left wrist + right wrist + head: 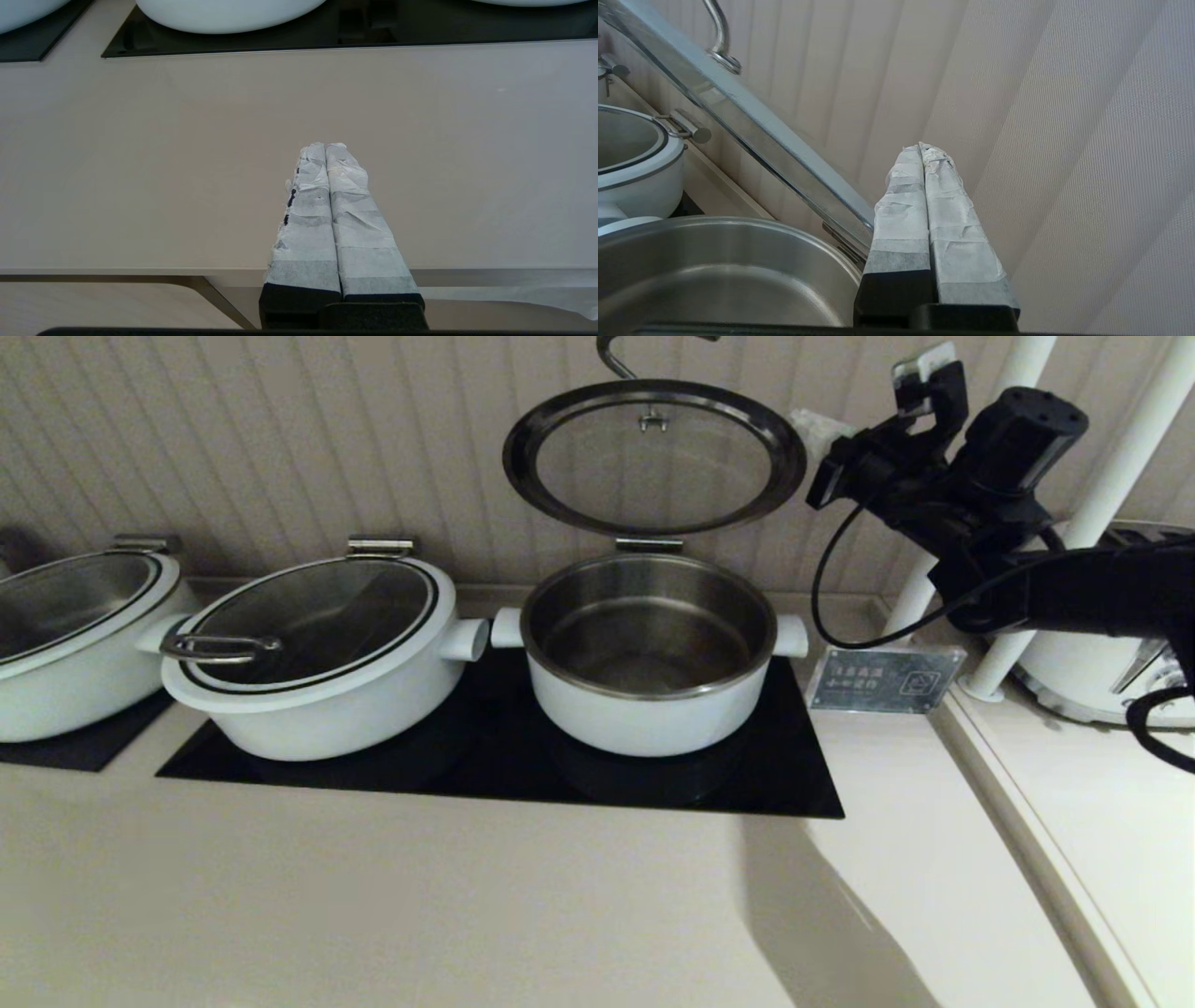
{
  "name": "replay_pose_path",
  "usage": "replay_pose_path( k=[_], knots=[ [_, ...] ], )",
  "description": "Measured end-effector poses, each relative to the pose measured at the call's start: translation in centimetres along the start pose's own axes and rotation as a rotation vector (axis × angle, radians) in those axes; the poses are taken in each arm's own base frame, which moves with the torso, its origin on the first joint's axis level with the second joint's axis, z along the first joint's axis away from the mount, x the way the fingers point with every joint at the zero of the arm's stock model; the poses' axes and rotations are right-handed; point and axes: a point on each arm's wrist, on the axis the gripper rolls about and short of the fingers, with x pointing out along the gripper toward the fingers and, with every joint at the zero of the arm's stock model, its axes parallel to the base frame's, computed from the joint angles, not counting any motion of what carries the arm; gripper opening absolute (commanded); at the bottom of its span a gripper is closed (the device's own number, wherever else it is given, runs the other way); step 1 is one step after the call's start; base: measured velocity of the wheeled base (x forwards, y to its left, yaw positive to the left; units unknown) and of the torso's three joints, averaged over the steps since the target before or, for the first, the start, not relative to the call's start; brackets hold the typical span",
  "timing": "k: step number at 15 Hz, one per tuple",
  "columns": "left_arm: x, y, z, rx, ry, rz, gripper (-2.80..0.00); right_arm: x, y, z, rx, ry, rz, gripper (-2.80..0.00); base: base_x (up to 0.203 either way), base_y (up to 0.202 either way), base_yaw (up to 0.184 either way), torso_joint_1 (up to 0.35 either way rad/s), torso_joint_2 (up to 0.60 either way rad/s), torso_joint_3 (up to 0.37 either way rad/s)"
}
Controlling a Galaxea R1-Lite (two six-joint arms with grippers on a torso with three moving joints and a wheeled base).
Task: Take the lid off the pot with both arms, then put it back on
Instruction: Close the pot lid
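The pot (653, 709) stands open on the black cooktop, its steel inside bare; it also shows in the right wrist view (714, 270). The lid (653, 457) stands tilted up behind the pot on its hinge clip (649, 544), with its steel handle (611, 359) on the wall side. My right gripper (820, 432) is shut and empty, just right of the lid's rim (761, 135); in the right wrist view its tips (924, 148) point at the ribbed wall. My left gripper (324, 145) is shut and empty, low over the counter's front edge, out of the head view.
Two wider white oval pots (317, 653) (65, 635) with glass lids sit left of the pot. The black cooktop (485, 756) lies under them. A small sign plate (885, 679), white posts (1111, 467) and a white appliance (1092, 672) stand at the right.
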Motion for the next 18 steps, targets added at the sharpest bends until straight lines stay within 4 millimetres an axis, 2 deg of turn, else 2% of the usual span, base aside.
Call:
replay_pose_path(
  k=[18],
  knots=[
    [0.0, 0.0, 0.0, 0.0, 0.0, 0.0, -2.8, -1.5, 0.8, -0.1, 0.036, 0.069, 0.045, -2.8, 0.0, 0.0, 0.0, 0.0, 0.0, 0.0]
  ],
)
